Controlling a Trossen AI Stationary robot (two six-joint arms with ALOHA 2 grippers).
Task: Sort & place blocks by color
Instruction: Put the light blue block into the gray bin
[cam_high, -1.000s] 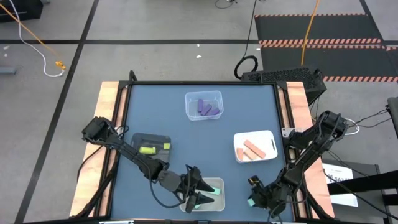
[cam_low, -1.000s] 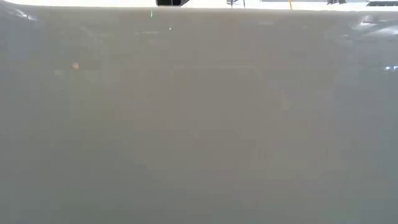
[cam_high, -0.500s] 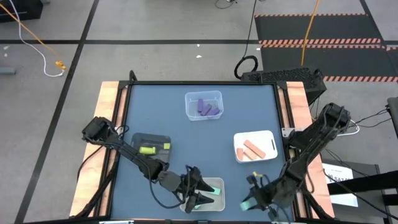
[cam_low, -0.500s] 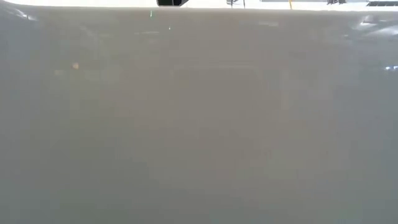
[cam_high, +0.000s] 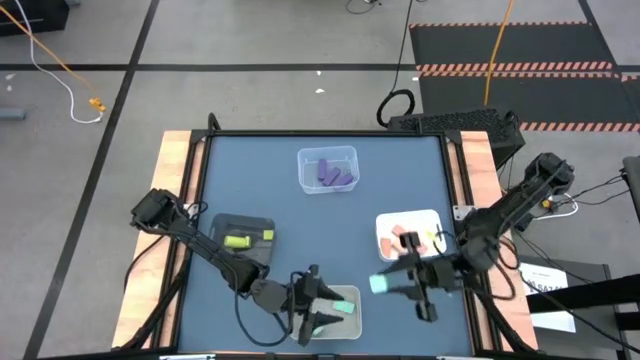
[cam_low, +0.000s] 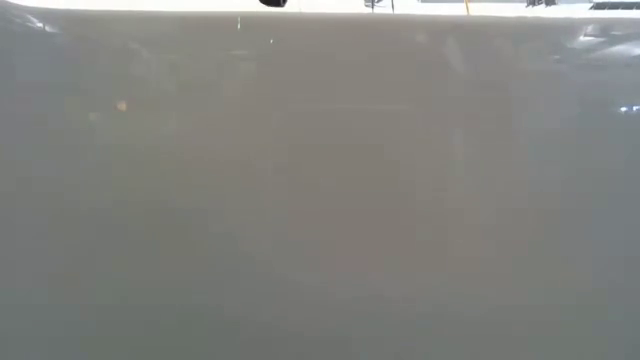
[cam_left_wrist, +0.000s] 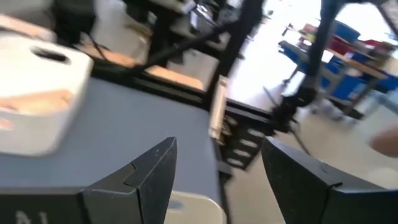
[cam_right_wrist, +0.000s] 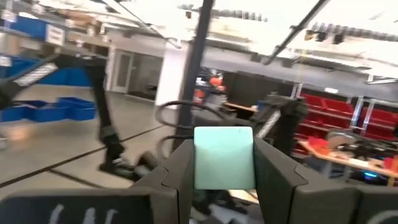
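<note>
In the high view my right gripper (cam_high: 388, 285) hangs above the table's near right part, shut on a light teal block (cam_high: 379, 285). That block fills the gap between the fingers in the right wrist view (cam_right_wrist: 224, 157). My left gripper (cam_high: 327, 307) is open over a clear tray (cam_high: 350, 327) at the near edge, where another teal block (cam_high: 346, 306) lies. Purple blocks (cam_high: 332, 173) sit in a clear far tray. Orange blocks (cam_high: 404, 240) fill a white tray, and yellow-green blocks (cam_high: 240, 240) lie in a black mesh tray. My right gripper pinches the teal block by two opposite side faces (cam_right_wrist: 200, 158) between its two fingers. The fingers lie about level and point toward the table's left. The block is lifted clear of the table and sticks out past the fingertips.
The white tray (cam_high: 433, 215) lies just behind and under my right arm. The left wrist view shows the same white tray (cam_left_wrist: 37, 106) ahead and the table's right edge (cam_left_wrist: 216, 112). The low view shows only a blank pale surface. Bare blue tabletop lies in the middle.
My right gripper has risen from the near right corner and swung toward the far and left, carrying the teal block clear of the table. It now points toward the table's left, beside the white tray.
</note>
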